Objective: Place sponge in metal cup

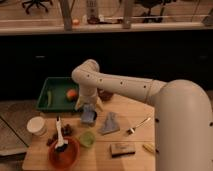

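My gripper (89, 107) hangs from the white arm over the table's back left, right above a small blue-grey block (88, 117) that may be the sponge; I cannot tell if it touches it. A tan rectangular pad with a dark front edge lies at the front middle. A dark, cup-like thing (105, 95), perhaps the metal cup, stands just behind the arm, partly hidden.
A green tray (46, 94) with an orange (72, 94) and a green vegetable sits at the back left. A white cup (36, 125), a red bowl (63, 153) with a utensil, a small green cup (86, 138), a blue cloth (110, 123) and a fork (138, 125) lie on the wooden table.
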